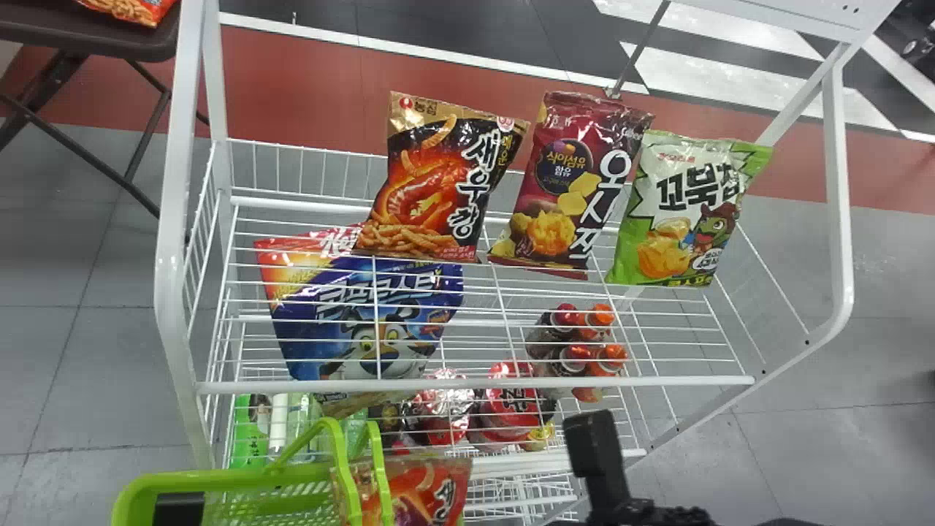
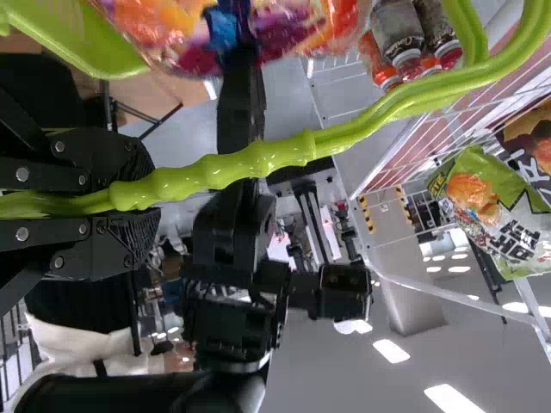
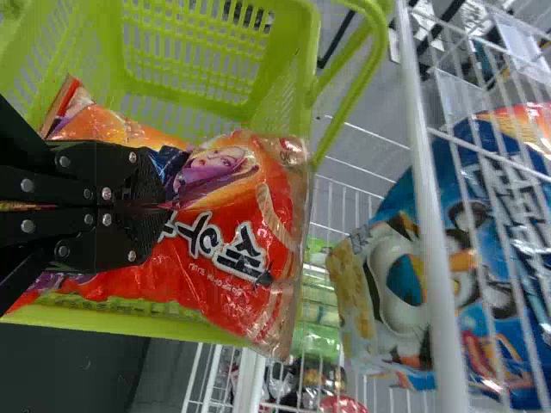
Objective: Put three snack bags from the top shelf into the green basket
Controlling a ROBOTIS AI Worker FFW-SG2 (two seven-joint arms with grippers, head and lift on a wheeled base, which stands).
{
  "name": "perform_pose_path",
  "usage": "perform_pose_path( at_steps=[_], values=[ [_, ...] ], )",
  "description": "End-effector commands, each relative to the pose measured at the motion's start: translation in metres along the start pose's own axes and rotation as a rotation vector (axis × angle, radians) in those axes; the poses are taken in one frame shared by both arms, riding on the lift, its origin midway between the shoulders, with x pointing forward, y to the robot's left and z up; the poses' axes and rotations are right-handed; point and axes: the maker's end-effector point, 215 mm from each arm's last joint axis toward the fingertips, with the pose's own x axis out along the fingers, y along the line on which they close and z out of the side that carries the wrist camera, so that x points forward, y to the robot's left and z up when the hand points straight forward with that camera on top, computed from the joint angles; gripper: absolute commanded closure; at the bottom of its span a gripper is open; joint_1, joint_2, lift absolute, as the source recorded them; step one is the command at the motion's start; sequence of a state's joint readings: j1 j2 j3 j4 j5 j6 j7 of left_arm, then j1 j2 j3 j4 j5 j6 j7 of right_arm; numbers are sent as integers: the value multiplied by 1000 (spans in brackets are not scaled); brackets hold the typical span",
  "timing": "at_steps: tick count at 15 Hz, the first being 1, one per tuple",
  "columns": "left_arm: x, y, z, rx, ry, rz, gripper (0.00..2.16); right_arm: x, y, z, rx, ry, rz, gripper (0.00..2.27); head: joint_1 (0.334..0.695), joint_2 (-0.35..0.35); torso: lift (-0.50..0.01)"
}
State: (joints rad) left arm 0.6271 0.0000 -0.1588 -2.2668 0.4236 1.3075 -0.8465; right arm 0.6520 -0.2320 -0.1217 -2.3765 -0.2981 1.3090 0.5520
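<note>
The left gripper (image 1: pixel 179 509) stood between seven and eight o'clock in the head view, its two black fingers clamped from either side. The right arm (image 1: pixel 595 449) came in at five o'clock, and its gripper (image 3: pixel 164 206) held its flat fingers pinched nearly together.
</note>
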Motion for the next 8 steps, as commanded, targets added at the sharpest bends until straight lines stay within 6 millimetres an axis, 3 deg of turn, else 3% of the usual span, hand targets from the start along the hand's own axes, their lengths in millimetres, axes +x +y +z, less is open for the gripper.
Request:
perform_pose_path(
  at_steps=[1,3,5,6,7,8],
  values=[
    [0,-2,1,2,0,-1,2142,17,21,-9,-18,31,50,2219,695,-350,-50],
    [0,-2,0,0,2,2,2142,19,43,-12,-18,36,109,2219,695,-350,-50],
    [0,-3,-1,-2,2,-2,2142,20,39,-10,-22,37,98,2216,695,-350,-50],
    [0,-3,-2,-4,2,-2,2142,20,34,-14,-17,53,82,2091,695,-350,-50],
    [0,-3,-2,-4,1,0,2142,17,30,-15,-22,56,66,1328,695,-350,-50],
    [0,-3,-2,-4,2,-2,2142,12,26,-14,-26,59,44,60,695,-350,-50]
  ],
)
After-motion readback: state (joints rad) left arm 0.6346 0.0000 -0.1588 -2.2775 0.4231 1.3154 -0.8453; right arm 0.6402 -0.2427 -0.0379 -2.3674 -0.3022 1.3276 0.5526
